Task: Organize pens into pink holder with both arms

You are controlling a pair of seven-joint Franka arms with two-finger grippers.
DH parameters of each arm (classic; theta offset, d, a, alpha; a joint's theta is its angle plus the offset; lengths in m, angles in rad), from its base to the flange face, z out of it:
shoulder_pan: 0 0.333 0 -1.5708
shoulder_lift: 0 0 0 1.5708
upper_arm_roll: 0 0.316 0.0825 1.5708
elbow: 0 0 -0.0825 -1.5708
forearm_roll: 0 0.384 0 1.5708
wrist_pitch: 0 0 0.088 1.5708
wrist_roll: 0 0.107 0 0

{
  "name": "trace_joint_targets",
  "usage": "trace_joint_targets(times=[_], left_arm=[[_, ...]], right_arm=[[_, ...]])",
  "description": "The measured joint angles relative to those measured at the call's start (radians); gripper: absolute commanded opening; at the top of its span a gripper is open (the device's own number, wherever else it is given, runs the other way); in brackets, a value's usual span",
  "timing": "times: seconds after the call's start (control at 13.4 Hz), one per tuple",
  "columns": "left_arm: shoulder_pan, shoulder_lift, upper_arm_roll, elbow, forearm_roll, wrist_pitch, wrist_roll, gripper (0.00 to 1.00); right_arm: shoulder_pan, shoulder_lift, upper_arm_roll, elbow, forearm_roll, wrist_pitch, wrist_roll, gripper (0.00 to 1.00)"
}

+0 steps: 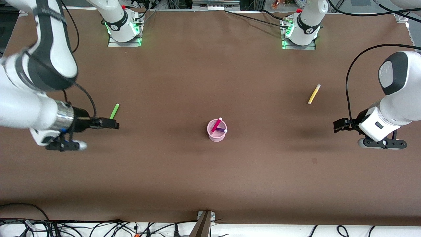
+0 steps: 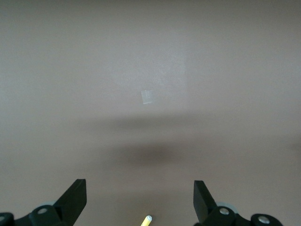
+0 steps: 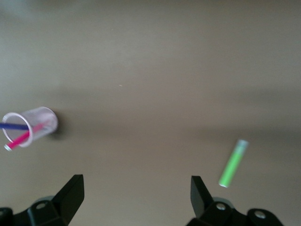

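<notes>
The pink holder (image 1: 216, 130) stands mid-table with a magenta pen (image 1: 216, 125) and a dark purple pen (image 1: 221, 130) leaning inside; the right wrist view shows that holder (image 3: 33, 126) too. A green pen (image 1: 114, 111) lies flat toward the right arm's end, and my right gripper (image 1: 113, 124) hangs open and empty over the table just beside it. In the right wrist view the green pen (image 3: 233, 163) lies outside the right gripper (image 3: 136, 190). A yellow pen (image 1: 314, 94) lies toward the left arm's end. My left gripper (image 1: 340, 125) is open and empty over bare table; only the yellow pen's pale tip (image 2: 146, 220) shows between its fingers.
Two arm bases (image 1: 123, 24) with green lights stand along the table edge farthest from the front camera. Cables (image 1: 98, 227) run along the nearest edge. A small mark (image 1: 314, 160) sits on the brown table cover, nearer the front camera than the left gripper.
</notes>
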Motion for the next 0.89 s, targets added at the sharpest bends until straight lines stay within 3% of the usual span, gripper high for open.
trace_joint_targets(times=[0.15, 0.52, 0.89], left_arm=[[0.000, 0.000, 0.000, 0.000, 0.000, 0.000, 0.000, 1.00], [0.000, 0.000, 0.000, 0.000, 0.000, 0.001, 0.000, 1.00], [0.000, 0.000, 0.000, 0.000, 0.000, 0.001, 0.000, 1.00]], right_arm=[[0.001, -0.110, 0.000, -0.074, -0.069, -0.007, -0.025, 1.00], [0.002, -0.357, -0.001, -0.314, -0.130, -0.012, -0.043, 1.00], [0.002, -0.388, -0.003, -0.363, -0.145, 0.022, -0.066, 1.00]])
